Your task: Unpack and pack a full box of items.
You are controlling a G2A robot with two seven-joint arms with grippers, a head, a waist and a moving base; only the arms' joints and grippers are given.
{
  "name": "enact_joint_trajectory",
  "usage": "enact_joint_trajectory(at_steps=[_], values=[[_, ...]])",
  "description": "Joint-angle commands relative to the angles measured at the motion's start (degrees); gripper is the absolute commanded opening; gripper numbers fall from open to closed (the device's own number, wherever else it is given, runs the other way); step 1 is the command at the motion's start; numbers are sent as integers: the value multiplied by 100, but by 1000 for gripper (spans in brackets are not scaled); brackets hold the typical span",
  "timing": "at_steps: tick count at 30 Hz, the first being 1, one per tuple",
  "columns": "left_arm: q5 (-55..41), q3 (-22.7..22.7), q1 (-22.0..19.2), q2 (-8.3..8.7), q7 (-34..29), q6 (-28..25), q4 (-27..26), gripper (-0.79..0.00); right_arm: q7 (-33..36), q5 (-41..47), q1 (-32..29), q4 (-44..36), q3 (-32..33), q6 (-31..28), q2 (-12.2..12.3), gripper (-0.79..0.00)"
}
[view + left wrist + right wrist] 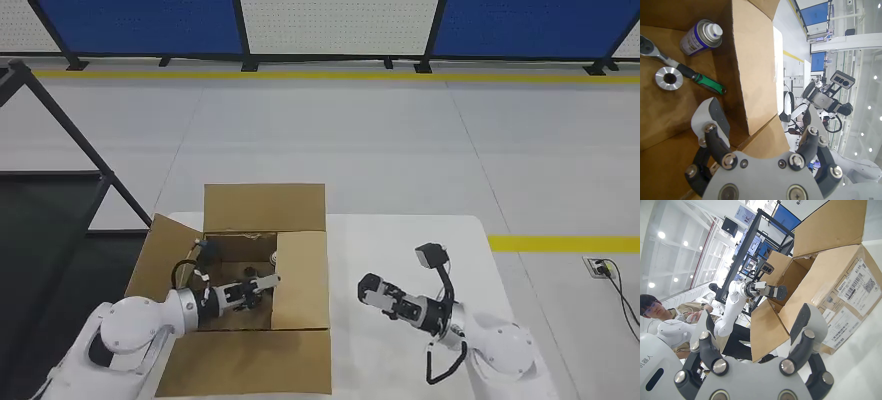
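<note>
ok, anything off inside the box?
Nothing spilled or broken: spray can, ratchet and metal ring sit loose on the box floor. One oddity: the open left gripper straddles the edge of the box's right flap, one finger inside, one above.

I note cardboard box (265, 207), flaps open; inside I see spray can (700, 37), green-handled ratchet (683, 70), metal ring (669, 78)
</note>
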Motion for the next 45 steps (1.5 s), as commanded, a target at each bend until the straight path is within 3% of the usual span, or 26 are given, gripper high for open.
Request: enact_joint_trajectory(at_steps=[1, 7, 11, 20, 24, 36, 45], values=[[-45, 230, -170, -50, 94, -45, 199, 0, -22, -2, -47, -40, 2, -23, 25, 0], [-178, 777, -548, -197, 277, -110, 604, 0, -106, 2, -173, -156, -44, -44, 93, 0], [-276, 885, -730, -254, 415, -156, 713, 0, -119, 25, -213, -190, -120, -76, 132, 0], [-424, 501, -609, -212, 650, -143, -75, 0, -177, 202, -151, -205, -289, -314, 207, 0], [-530, 548, -624, -245, 855, -101, -344, 0, -113, 174, -166, -354, -346, -400, 251, 0], [-692, 1450, -1253, -534, 1479, -97, -255, 0, 357, 467, -859, -1434, -133, -762, 462, 0], [-795, 2303, -1930, -864, 1655, -82, 440, 0, -320, -40, -987, -1790, -260, -573, 518, 0]])
